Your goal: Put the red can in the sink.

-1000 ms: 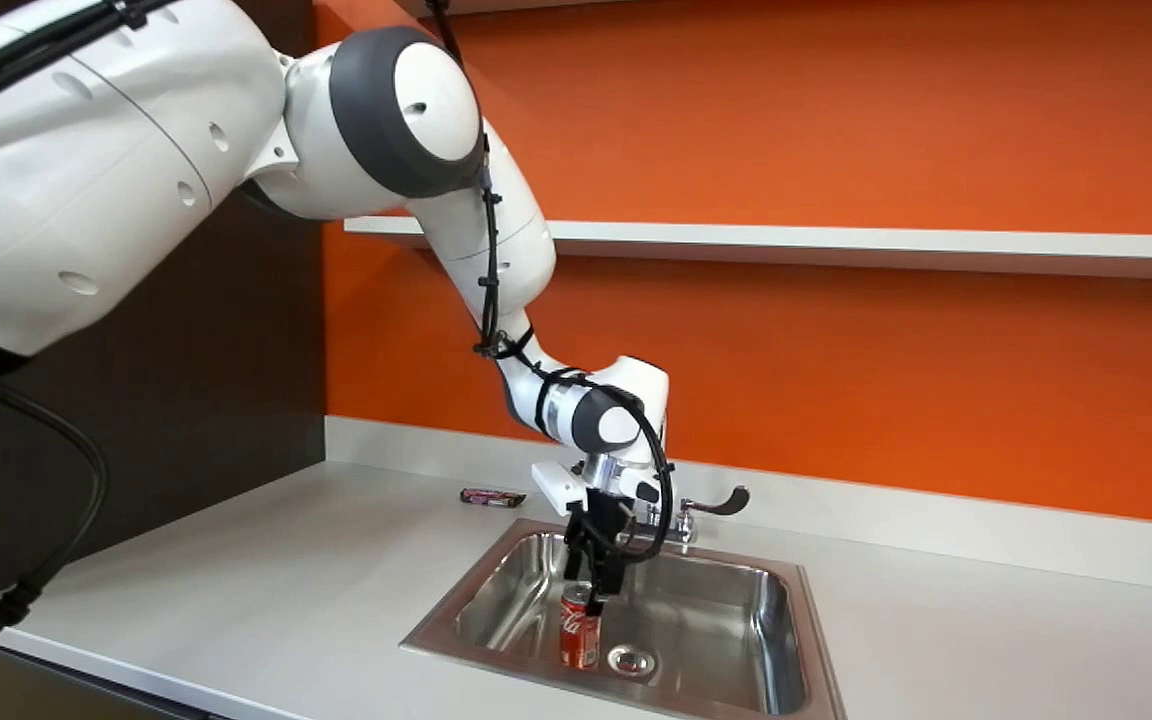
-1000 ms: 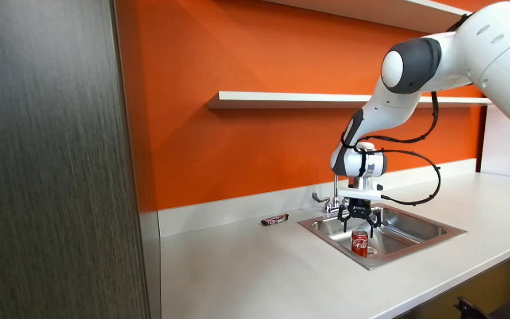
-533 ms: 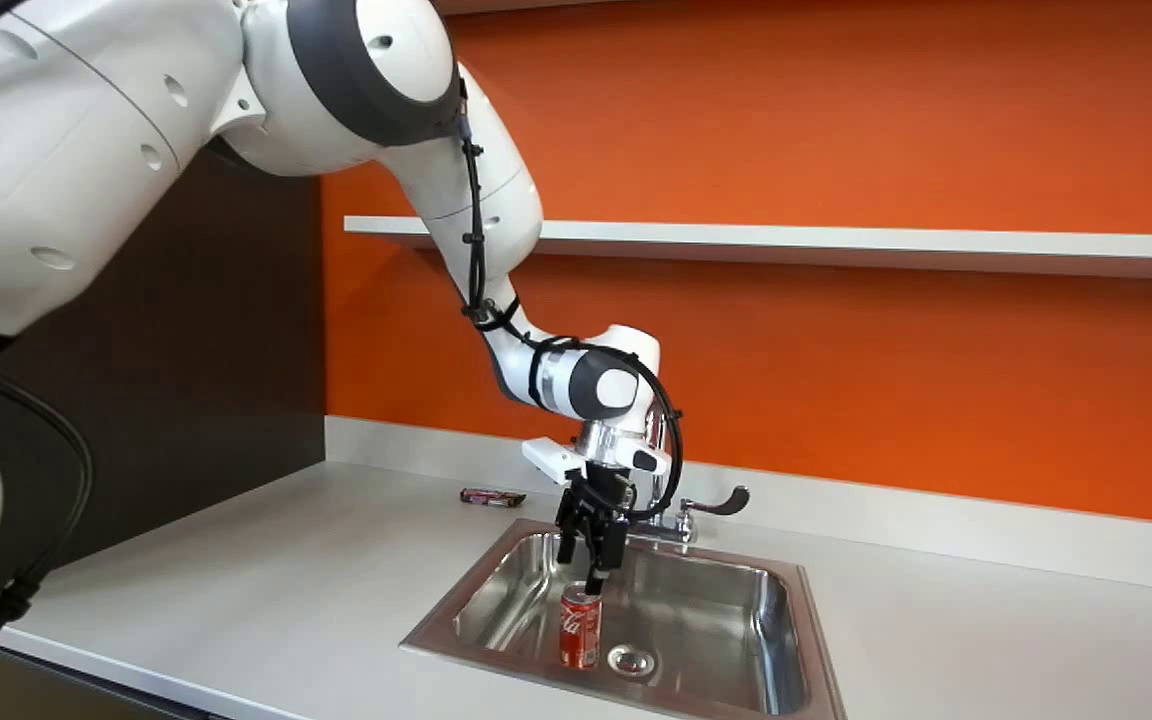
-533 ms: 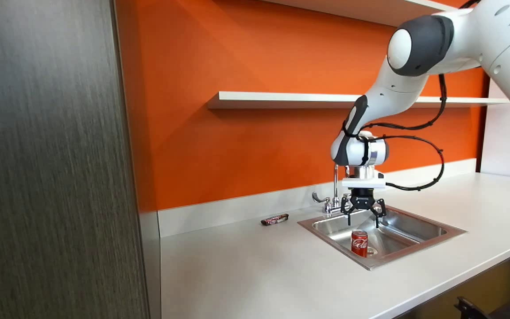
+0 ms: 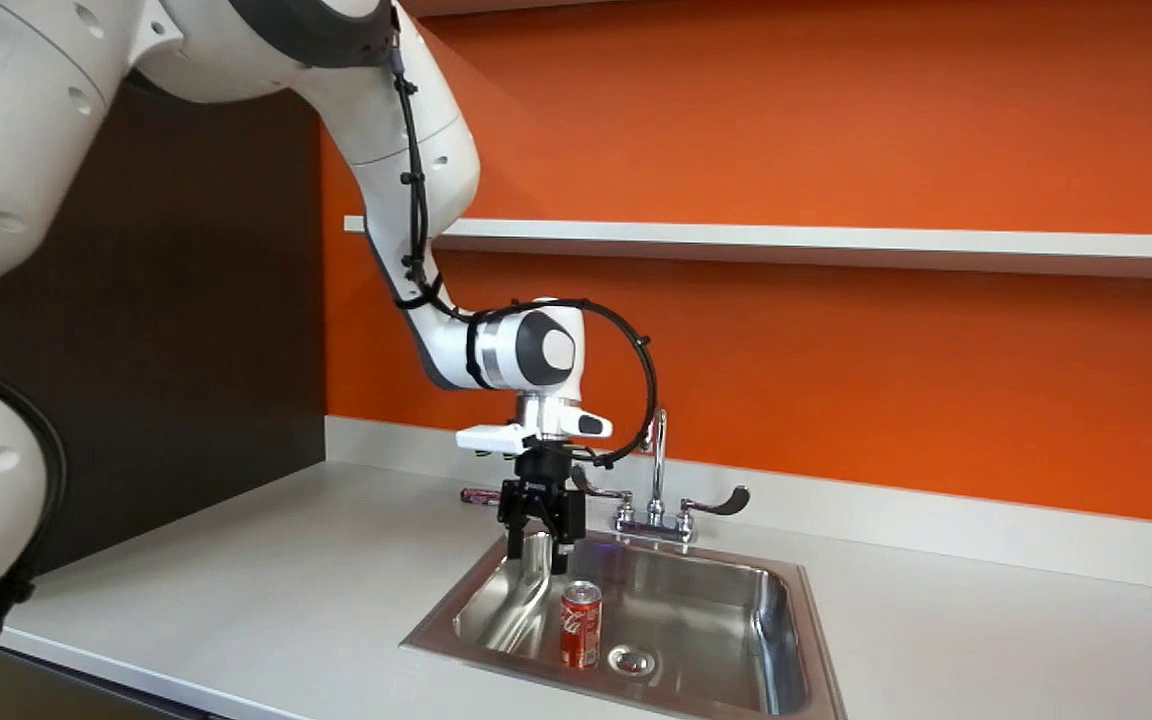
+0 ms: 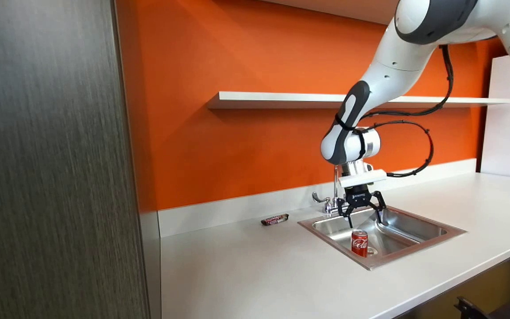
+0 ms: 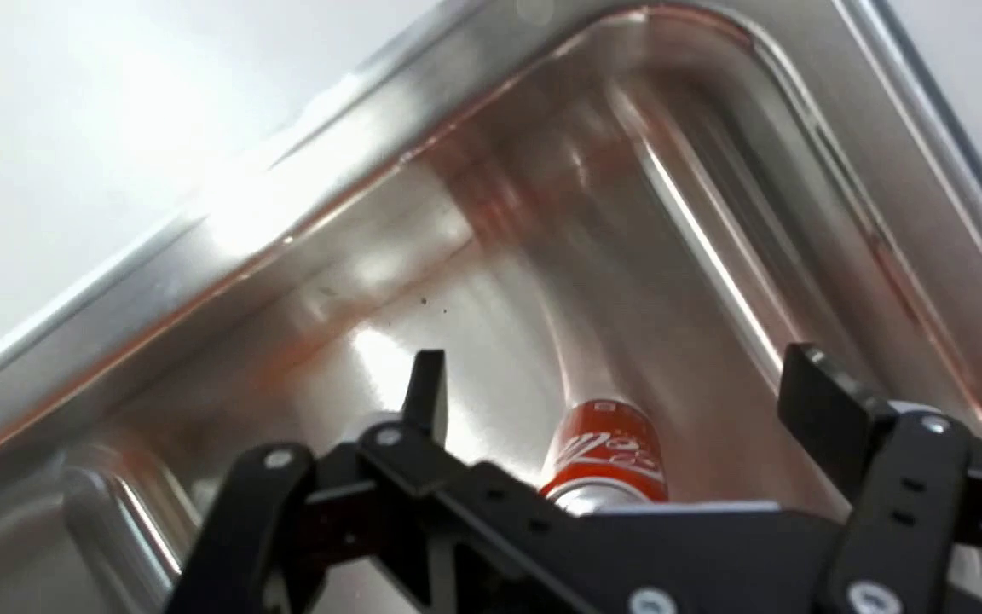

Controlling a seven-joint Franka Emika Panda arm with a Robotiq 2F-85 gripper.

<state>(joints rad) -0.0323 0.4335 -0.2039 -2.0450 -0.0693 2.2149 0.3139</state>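
The red can [image 5: 581,628] stands upright inside the steel sink [image 5: 696,590], beside the round drain. It also shows in an exterior view [image 6: 359,243], with the sink rim [image 6: 414,250] around it. My gripper [image 5: 538,557] is open and empty, above the can and apart from it. It also shows open in an exterior view [image 6: 365,223]. In the wrist view the fingertips [image 7: 615,375] are wide apart, with the red can [image 7: 609,448] below between them. The gripper body hides part of the can's silvery top there.
A chrome two-handled faucet [image 5: 658,480] stands behind the sink. A small dark wrapped object [image 6: 275,219] lies on the white countertop [image 6: 237,266] near the backsplash. A white shelf [image 5: 836,240] runs along the orange wall.
My gripper has risen away from the can, staying open, and the arm has lifted. In an exterior view it has also shifted left. The can stays put in the sink.
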